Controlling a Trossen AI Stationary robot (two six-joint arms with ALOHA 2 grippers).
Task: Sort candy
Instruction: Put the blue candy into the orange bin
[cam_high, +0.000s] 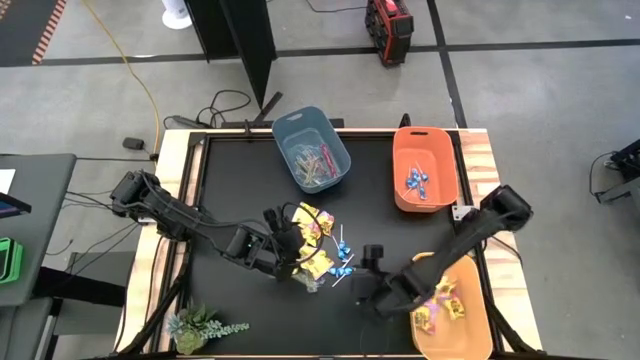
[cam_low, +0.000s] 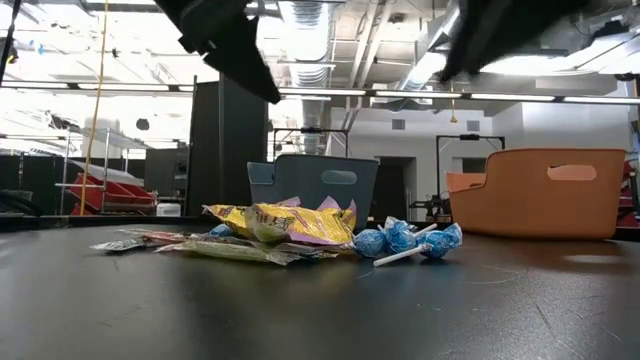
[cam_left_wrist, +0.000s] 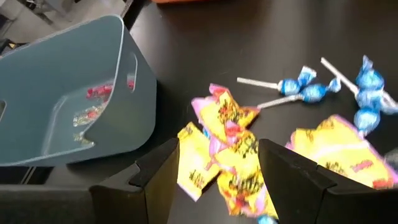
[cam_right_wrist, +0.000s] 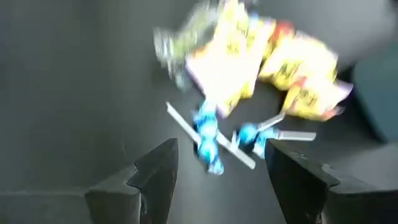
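Both claws are spread and empty, left gripper (cam_left_wrist: 217, 180) right over the candy pile (cam_high: 322, 248) and right gripper (cam_right_wrist: 217, 177) just beside it, probably lining up picks.

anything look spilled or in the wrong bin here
Nothing looks misplaced. Pinkish clear-wrapped sticks lie in the blue-grey plastic bin, blue-wrapped lollipops in the orange bin, yellow packets in the light orange bin. The loose candy pile mid-table is just unsorted.
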